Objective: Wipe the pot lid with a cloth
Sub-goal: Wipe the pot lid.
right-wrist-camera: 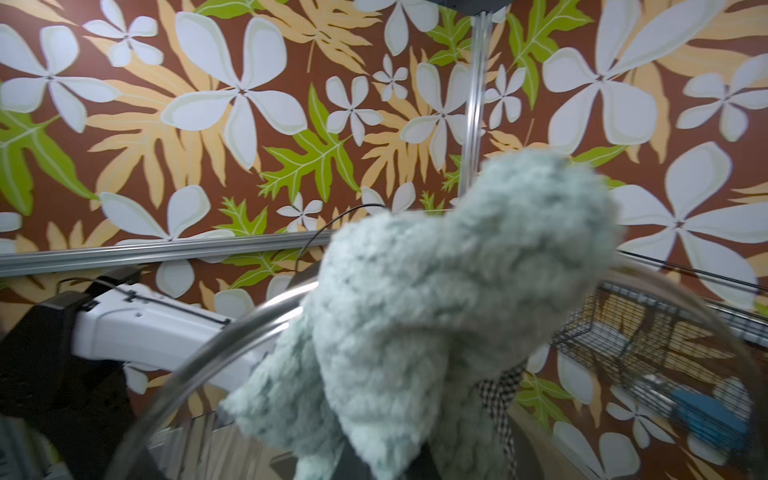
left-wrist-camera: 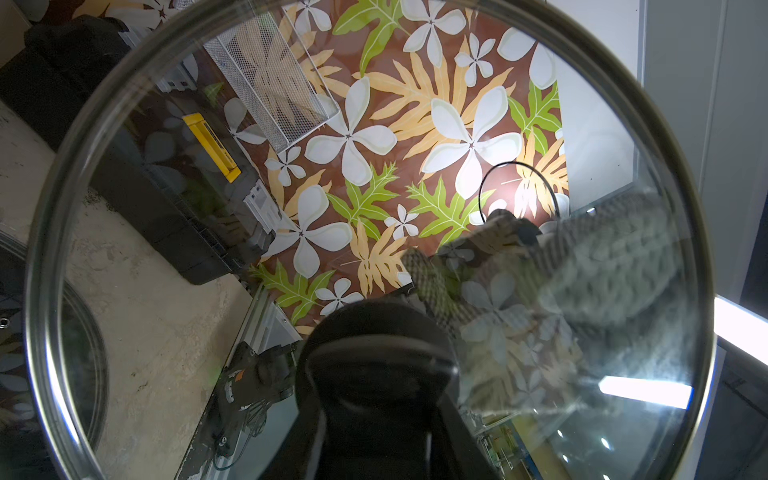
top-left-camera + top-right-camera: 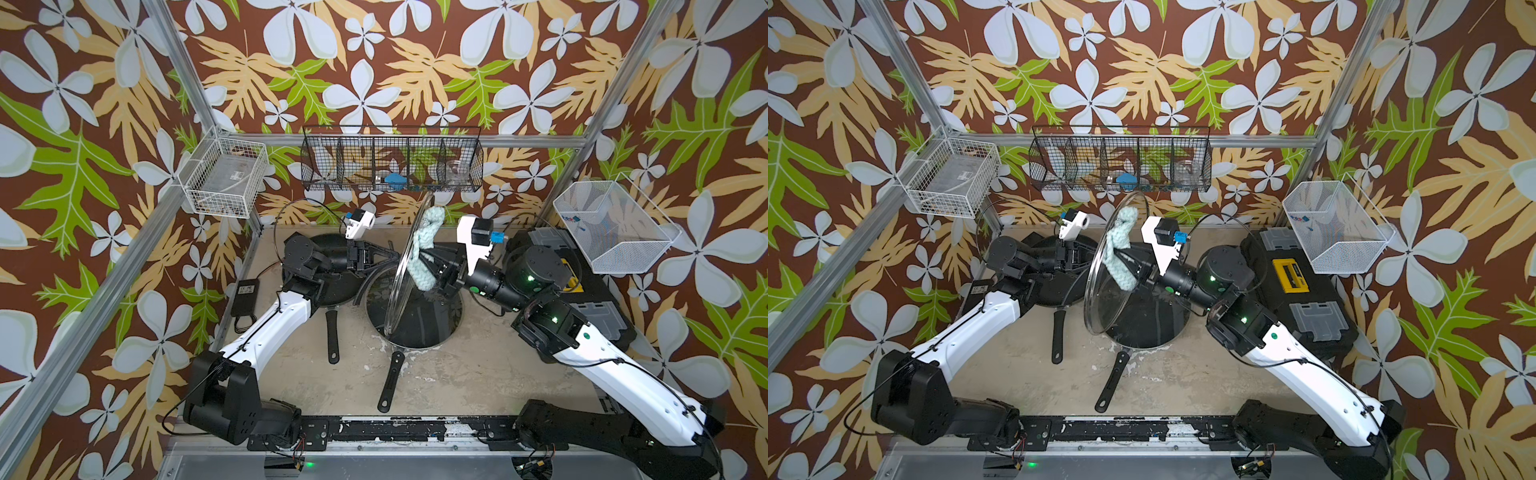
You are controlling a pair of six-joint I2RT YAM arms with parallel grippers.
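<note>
The left gripper (image 3: 388,255) is clamped on the black handle (image 2: 374,365) of the lid (image 3: 1102,299), which stands on edge over the middle pan (image 3: 432,320). The right gripper (image 3: 434,268) pinches the cloth (image 3: 424,245) against the lid's right face. Hold the lid steady, press lightly and sweep out to the rim. Only the left wrist view shows the cloth through the glass; in the right wrist view, fluff hides the fingers.

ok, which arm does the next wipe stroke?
Right. The right pincer is shut on the cloth, pressed against the pot lid; the left pincer is busy gripping the lid's handle.
</note>
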